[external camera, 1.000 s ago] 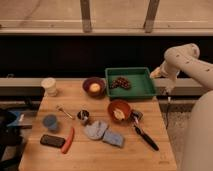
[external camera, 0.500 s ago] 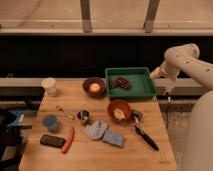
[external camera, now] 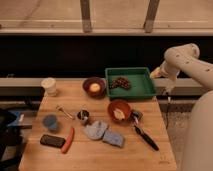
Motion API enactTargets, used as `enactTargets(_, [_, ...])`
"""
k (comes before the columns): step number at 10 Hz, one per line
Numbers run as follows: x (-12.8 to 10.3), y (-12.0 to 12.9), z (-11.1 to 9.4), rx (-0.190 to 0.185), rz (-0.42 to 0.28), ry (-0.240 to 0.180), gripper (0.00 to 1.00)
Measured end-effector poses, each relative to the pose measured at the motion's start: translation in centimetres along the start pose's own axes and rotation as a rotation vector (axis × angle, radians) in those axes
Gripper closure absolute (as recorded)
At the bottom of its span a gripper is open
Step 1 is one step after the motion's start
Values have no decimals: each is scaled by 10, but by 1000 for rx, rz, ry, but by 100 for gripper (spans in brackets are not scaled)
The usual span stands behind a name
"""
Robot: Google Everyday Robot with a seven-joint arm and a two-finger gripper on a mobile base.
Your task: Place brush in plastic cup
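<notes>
The gripper [external camera: 167, 91] hangs just right of the tray [external camera: 142, 82], past the table [external camera: 100, 157] edge, fingers spread and holding nothing. The brush [external camera: 145, 135] lies in front of the tray near that edge. The cup [external camera: 50, 121] stands far to the tray's front-left. Dark lumps lie in the tray.

Gripper [external camera: 167, 91] hangs off the table's [external camera: 100, 157] right edge beside the green tray [external camera: 142, 86], jaws apart, too small for detail. Arm [external camera: 187, 62] cut by frame's right edge. Brown lumps [external camera: 120, 83] in tray unidentifiable. Brush [external camera: 146, 136] head blurred.
</notes>
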State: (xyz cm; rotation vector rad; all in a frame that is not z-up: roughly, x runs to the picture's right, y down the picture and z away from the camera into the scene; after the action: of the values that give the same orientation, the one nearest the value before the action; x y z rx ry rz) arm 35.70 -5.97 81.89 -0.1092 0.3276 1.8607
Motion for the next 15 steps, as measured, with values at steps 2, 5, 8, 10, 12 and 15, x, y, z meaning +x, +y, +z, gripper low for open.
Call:
enactTargets(2, [1, 0, 1, 0, 0, 1, 20])
enactTargets(5, [2, 3, 0, -5, -15, -5, 20])
enactTargets(8, [15, 29, -12, -41, -141, -33, 20])
enactTargets(10, [31, 40, -26, -73, -216, -42, 20])
enactTargets(12, [54, 57, -38, -105, -291, -39, 20])
enactTargets(15, [103, 82, -55, -152, -425, -26, 20])
